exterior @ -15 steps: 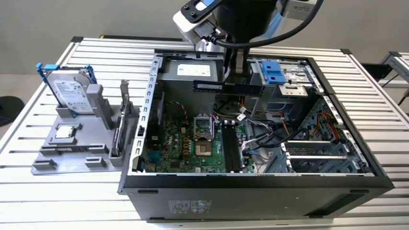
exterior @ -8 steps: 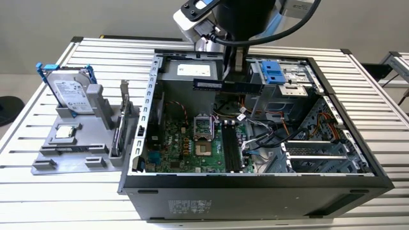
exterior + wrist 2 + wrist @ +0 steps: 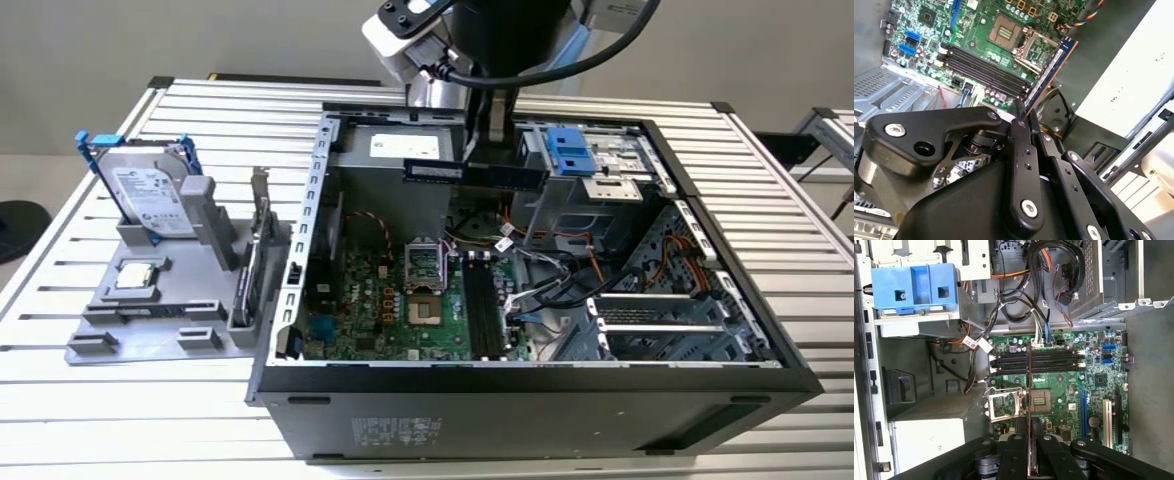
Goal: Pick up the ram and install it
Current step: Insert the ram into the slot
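The gripper (image 3: pixel 491 158) is clamped on the ram (image 3: pixel 443 173). The stick hangs level above the motherboard (image 3: pixel 387 300) inside the open computer case (image 3: pixel 534 400).

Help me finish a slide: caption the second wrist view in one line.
Gripper clamps the ram, held clear of the motherboard and its memory slots.
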Robot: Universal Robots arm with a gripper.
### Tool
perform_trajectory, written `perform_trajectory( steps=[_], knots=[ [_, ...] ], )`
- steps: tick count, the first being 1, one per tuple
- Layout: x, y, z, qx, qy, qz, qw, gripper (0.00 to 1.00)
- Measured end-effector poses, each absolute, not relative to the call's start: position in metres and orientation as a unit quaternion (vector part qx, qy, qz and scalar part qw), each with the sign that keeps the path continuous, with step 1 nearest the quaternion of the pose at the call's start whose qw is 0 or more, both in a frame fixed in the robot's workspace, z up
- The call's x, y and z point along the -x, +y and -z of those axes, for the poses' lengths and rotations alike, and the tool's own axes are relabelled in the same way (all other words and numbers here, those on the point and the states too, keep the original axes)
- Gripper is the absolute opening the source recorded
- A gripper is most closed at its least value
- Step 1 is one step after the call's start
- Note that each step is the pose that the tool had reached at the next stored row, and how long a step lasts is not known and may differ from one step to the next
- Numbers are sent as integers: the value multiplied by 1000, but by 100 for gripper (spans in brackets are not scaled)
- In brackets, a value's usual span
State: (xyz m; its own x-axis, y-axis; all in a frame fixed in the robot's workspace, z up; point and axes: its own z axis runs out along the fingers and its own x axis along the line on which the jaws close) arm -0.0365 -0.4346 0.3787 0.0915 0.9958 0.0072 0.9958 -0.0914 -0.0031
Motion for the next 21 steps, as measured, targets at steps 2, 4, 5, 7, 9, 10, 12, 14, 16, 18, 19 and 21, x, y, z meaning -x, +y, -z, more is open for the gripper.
perform_trajectory(
  steps=[2, 4, 5, 7, 9, 10, 12, 14, 16, 18, 19, 21],
  knots=[
    [37, -434, -379, 739, -674, 2, 4, 0],
    [37, -432, -379, 739, -674, 2, 4, 0],
    [37, -431, -379, 739, -674, 2, 4, 0],
    [37, -430, -378, 739, -674, 2, 4, 0],
    [37, -430, -378, 739, -674, 2, 4, 0],
    [37, -429, -378, 739, -674, 2, 4, 0],
    [37, -429, -378, 739, -674, 2, 4, 0],
    [37, -428, -378, 739, -674, 2, 4, 0],
    [37, -428, -378, 739, -674, 2, 4, 0],
    [37, -421, -376, 739, -674, 2, 4, 0],
    [37, -421, -376, 739, -674, 2, 4, 0],
    [37, -421, -376, 739, -674, 2, 4, 0]
  ],
)
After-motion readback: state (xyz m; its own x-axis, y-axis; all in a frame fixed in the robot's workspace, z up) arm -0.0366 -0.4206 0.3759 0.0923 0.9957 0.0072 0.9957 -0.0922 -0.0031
